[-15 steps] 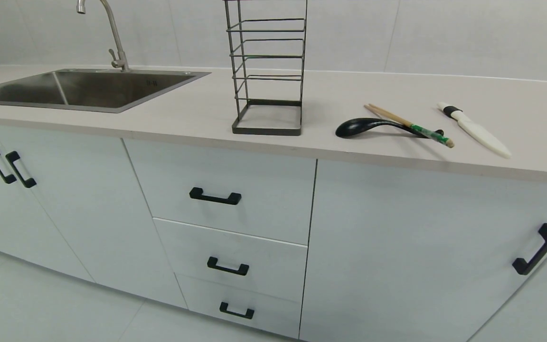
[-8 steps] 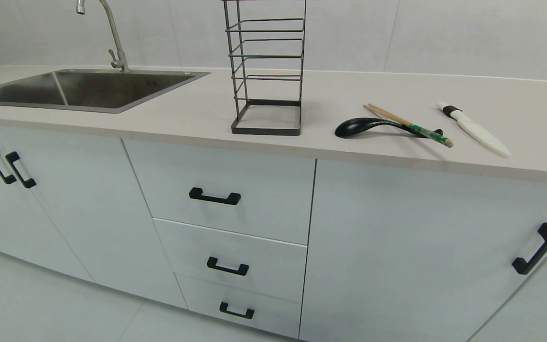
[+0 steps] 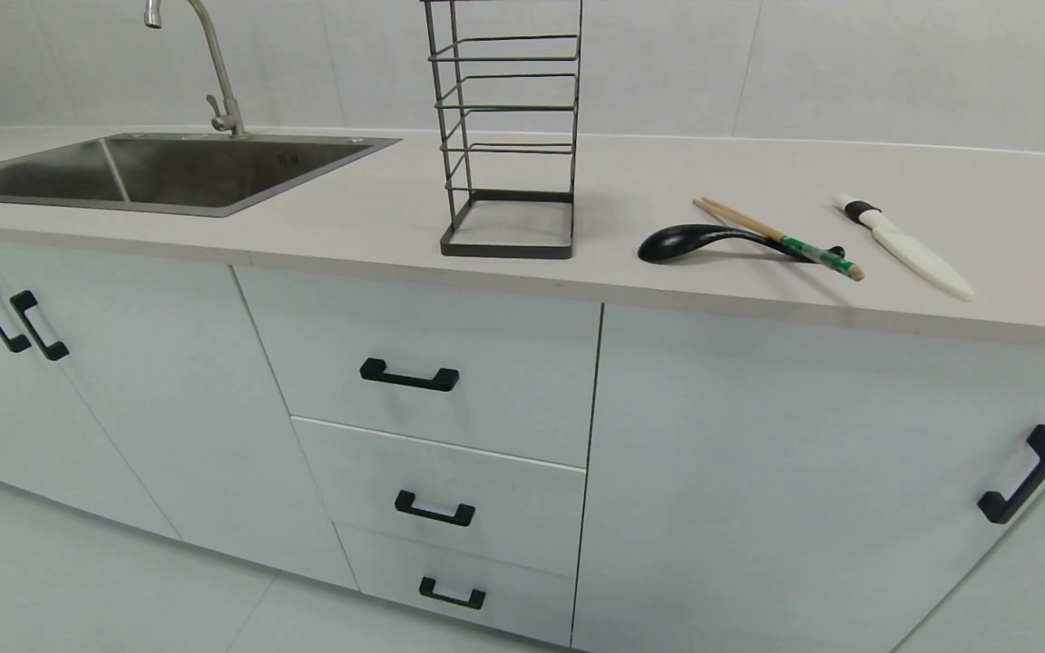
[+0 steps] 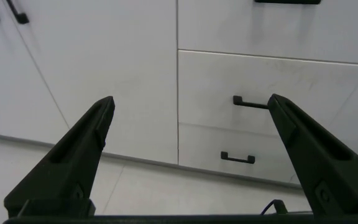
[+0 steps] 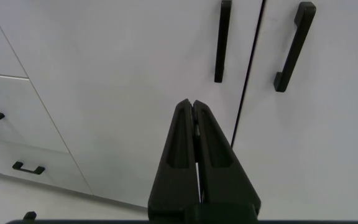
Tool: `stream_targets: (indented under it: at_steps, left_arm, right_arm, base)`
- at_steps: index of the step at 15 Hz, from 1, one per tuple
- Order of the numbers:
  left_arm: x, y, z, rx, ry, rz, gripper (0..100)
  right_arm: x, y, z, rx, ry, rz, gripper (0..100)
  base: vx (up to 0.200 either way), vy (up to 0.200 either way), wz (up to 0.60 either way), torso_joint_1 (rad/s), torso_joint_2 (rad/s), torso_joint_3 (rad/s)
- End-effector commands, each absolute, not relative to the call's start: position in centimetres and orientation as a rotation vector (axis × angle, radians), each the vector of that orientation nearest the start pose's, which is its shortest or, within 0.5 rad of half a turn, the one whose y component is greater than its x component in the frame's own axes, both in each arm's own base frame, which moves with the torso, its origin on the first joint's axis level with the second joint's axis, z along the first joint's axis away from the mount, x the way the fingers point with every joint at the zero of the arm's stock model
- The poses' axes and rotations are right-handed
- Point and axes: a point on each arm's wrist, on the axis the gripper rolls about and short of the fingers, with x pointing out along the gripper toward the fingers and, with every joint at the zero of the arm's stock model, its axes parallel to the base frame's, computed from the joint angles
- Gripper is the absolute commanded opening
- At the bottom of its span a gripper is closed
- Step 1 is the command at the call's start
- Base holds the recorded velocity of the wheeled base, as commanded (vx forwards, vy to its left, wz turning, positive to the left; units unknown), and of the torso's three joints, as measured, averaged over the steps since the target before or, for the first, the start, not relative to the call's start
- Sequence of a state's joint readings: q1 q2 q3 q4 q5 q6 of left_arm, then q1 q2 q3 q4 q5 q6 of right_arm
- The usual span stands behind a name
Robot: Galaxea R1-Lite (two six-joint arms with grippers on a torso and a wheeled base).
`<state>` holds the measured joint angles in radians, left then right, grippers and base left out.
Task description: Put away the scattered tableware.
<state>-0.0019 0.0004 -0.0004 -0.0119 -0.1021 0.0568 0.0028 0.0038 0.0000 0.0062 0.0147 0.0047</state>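
On the pale countertop point(image 3: 668, 172) lie a black spoon point(image 3: 704, 242), a pair of wooden chopsticks point(image 3: 781, 238) with green bands resting across the spoon's handle, and a white knife point(image 3: 903, 245) with a black band to their right. A tall black wire rack point(image 3: 506, 127) stands left of the spoon. My left gripper point(image 4: 191, 106) hangs low in front of the cabinet drawers, fingers wide open and empty. My right gripper point(image 5: 193, 109) is shut with nothing in it, facing the cabinet doors.
A steel sink point(image 3: 151, 168) with a curved tap point(image 3: 205, 54) is set in the counter's left end. White cabinet fronts below carry black handles: three stacked drawers point(image 3: 432, 435) in the middle, doors point(image 3: 804, 490) on both sides. Tiled floor point(image 3: 78, 589) lies below.
The head view has drifted very slightly; nothing on the counter has moved.
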Motion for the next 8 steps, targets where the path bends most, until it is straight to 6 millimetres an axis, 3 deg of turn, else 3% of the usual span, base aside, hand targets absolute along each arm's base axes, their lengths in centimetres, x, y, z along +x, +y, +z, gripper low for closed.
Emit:
stream_targets:
  at_steps: [1, 2, 3, 6, 8]
  left_arm:
    - [-3.6, -0.3, 13.0, 0.115, -0.238, -0.126, 100]
    - [-4.4, -0.3, 16.7, 0.13, -0.32, -0.122, 100]
    - [-4.9, -0.4, 18.3, 0.136, -0.355, -0.126, 100]
    - [-3.7, -0.6, 17.2, 0.158, -0.236, -0.231, 100]
    - [-2.3, -0.6, 17.4, 0.298, -0.161, -0.291, 100]
  right_arm:
    - [-2.2, 0.0, 7.5, 0.005, 0.012, 0.018, 0]
    - [-2.2, 0.0, 7.5, 0.005, 0.012, 0.018, 0]
    - [-2.2, 0.0, 7.5, 0.005, 0.012, 0.018, 0]
    - [-2.2, 0.0, 7.5, 0.005, 0.012, 0.017, 0]
    - [-2.2, 0.0, 7.5, 0.005, 0.012, 0.018, 0]
  base:
    - [0.0, 0.0, 0.0, 0.0, 0.0, 0.0]
    - [0.0, 0.0, 0.0, 0.0, 0.0, 0.0]
    - [0.0, 0.0, 0.0, 0.0, 0.0, 0.0]
    - [0.0, 0.0, 0.0, 0.0, 0.0, 0.0]
    - [0.0, 0.0, 0.0, 0.0, 0.0, 0.0]
